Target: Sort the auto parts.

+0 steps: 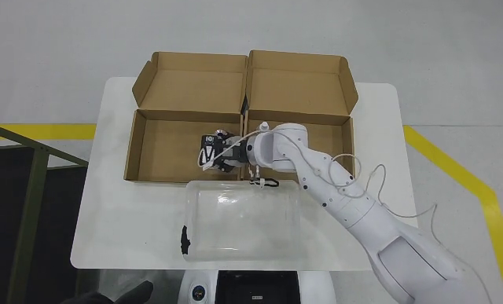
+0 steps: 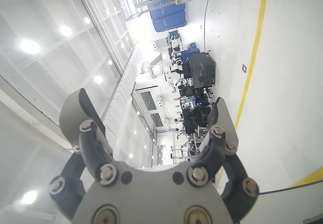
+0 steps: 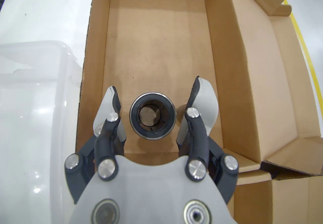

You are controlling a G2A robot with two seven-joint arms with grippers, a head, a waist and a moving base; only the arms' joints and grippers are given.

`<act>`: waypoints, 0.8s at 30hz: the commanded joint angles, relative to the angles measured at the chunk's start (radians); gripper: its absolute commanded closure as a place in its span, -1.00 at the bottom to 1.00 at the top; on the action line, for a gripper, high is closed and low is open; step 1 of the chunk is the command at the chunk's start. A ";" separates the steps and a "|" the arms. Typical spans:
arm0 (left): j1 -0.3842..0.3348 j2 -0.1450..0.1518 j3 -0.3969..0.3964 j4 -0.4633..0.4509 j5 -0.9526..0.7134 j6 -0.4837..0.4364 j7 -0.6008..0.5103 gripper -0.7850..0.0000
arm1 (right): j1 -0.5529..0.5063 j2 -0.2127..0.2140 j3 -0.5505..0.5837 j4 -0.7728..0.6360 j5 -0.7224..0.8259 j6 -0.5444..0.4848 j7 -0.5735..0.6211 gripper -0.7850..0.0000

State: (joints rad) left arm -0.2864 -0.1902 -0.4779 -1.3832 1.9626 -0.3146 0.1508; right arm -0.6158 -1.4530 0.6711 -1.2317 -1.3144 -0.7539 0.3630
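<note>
A round black-and-metal bearing ring (image 3: 135,121) lies flat on the floor of the left cardboard box (image 1: 161,155), near the wall it shares with the right box. My right gripper (image 3: 155,84) hangs open just above it, one finger on each side of the ring and neither touching it. In the top view the right gripper (image 1: 211,153) sits inside the left box at its right end. My left gripper (image 2: 151,98) is open, holds nothing and points up into the room.
The right cardboard box (image 1: 350,147) stands against the left one, both with lids folded back. A clear plastic bin (image 1: 244,225) sits in front of the boxes, close to the right arm. White table (image 1: 110,186) lies bare at the left.
</note>
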 commanded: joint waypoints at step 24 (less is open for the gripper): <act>0.000 0.000 0.000 0.000 0.000 0.000 0.000 -1.00 | -0.248 0.103 0.334 -0.475 0.034 -0.065 -0.009 -0.74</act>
State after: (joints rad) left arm -0.2864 -0.1902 -0.4779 -1.3832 1.9626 -0.3146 0.1508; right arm -0.8372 -1.3561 0.9818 -1.6867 -1.2821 -0.8197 0.3558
